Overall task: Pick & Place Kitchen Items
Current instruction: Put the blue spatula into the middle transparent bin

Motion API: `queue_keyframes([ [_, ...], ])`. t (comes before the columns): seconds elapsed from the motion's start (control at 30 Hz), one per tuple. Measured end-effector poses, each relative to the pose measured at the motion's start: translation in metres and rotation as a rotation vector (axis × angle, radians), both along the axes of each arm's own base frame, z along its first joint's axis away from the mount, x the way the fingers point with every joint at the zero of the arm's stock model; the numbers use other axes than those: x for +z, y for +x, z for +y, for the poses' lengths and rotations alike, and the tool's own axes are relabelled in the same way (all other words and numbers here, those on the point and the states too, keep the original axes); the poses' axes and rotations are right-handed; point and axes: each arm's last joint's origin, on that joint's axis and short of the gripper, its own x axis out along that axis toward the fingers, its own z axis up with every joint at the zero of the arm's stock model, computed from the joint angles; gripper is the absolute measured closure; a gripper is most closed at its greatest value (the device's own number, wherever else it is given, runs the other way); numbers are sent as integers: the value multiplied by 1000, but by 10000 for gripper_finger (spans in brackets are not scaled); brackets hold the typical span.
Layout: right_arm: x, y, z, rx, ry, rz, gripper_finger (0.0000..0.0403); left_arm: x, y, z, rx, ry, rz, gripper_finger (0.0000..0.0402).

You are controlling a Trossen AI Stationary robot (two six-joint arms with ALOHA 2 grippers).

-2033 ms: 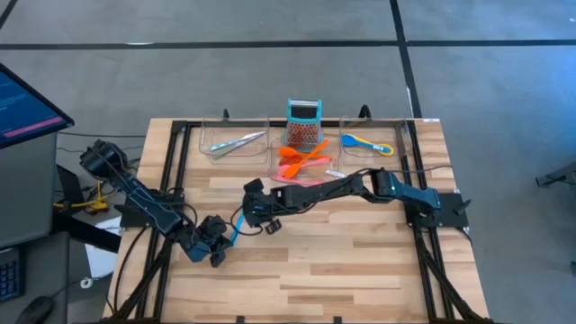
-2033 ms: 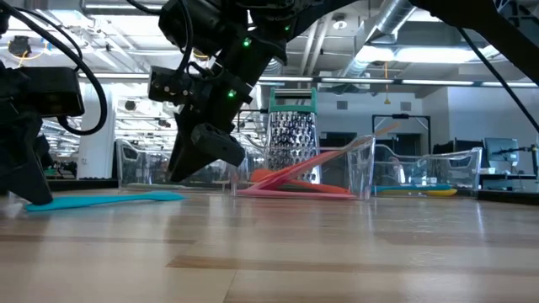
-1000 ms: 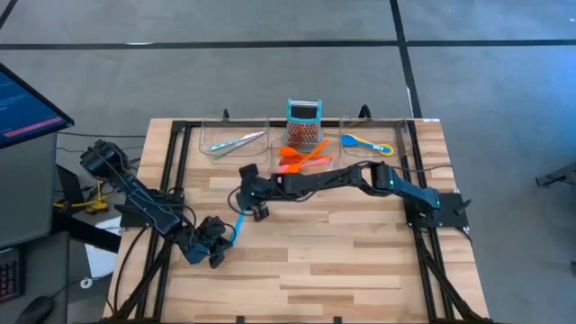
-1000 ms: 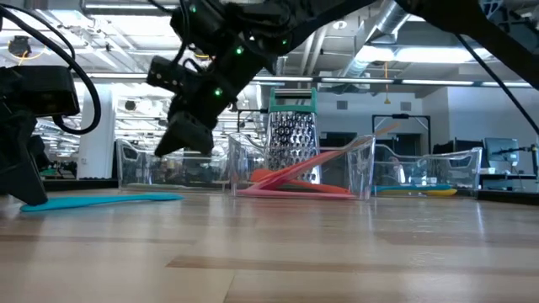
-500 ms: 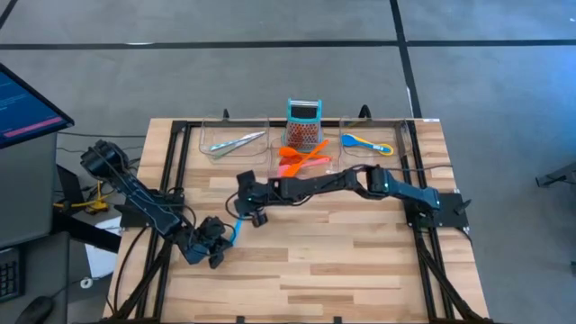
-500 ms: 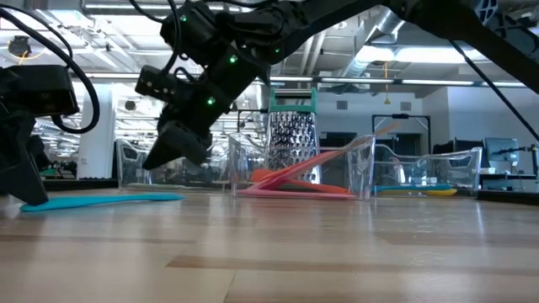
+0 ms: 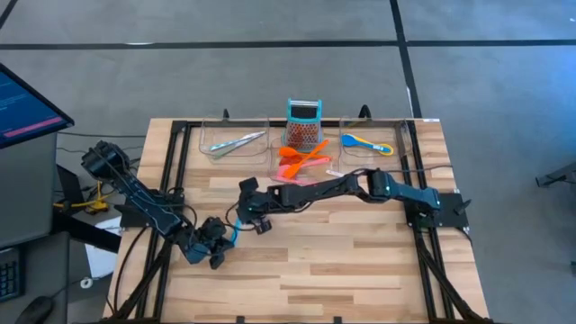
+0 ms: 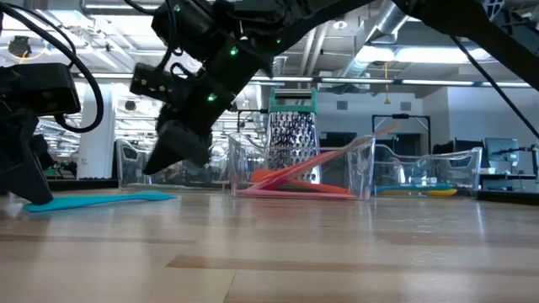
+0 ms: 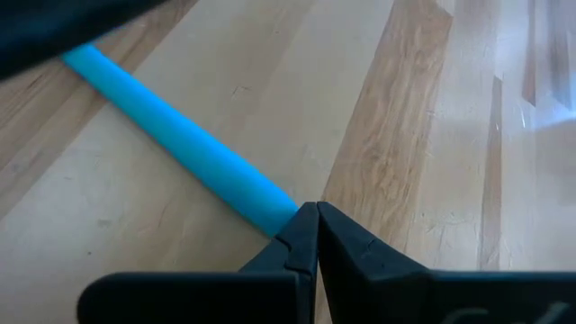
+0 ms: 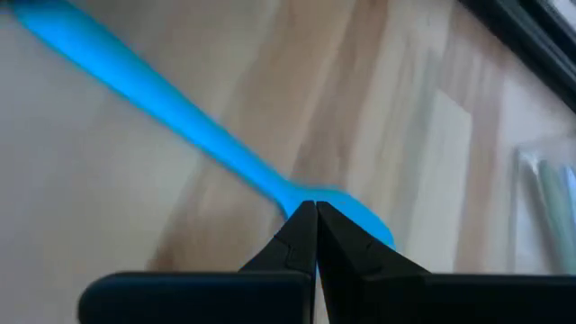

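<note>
A slim blue utensil (image 8: 101,200) lies flat on the wooden table between my two grippers. In the high view it shows as a short blue strip (image 7: 234,230). My left gripper (image 9: 309,209) is shut, with its tips right at the utensil's handle end, low over the table (image 8: 34,192). My right gripper (image 10: 308,207) is also shut. It hangs a little above the utensil's broad end (image 10: 346,216), clear of the table (image 8: 157,166). My left gripper's shut fingertips point down at a slant, right at the blue utensil's handle end (image 9: 274,214). I cannot tell whether they touch it. The utensil lies flat on the table.
Three clear trays stand along the far edge. The left one holds silvery tongs (image 7: 236,142), the middle one orange, red and pink utensils (image 7: 301,157), the right one a blue-and-yellow spoon (image 7: 364,142). A teal-topped grater (image 7: 304,123) stands behind the middle tray. The near half of the table is bare wood.
My right gripper has shifted a little sideways, still near the blue utensil's broad end. It stays clear of the table. The utensil and my left gripper have kept their places.
</note>
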Motion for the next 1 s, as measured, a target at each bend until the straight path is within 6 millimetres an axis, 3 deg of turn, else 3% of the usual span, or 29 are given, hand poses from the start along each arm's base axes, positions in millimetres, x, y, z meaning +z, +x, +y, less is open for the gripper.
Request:
queue_keyframes([
  [0.27,33,-26,-2,-30,62,168,403,0,0,-1,-29,12,2,400],
  [0.7,27,-36,15,-5,133,235,403,9,-2,1,-58,40,-28,400],
  [0.83,38,-51,13,-29,153,210,403,14,-2,3,-80,67,-47,400],
  [1.0,50,-87,10,-65,202,125,403,15,-4,16,-38,121,11,400],
])
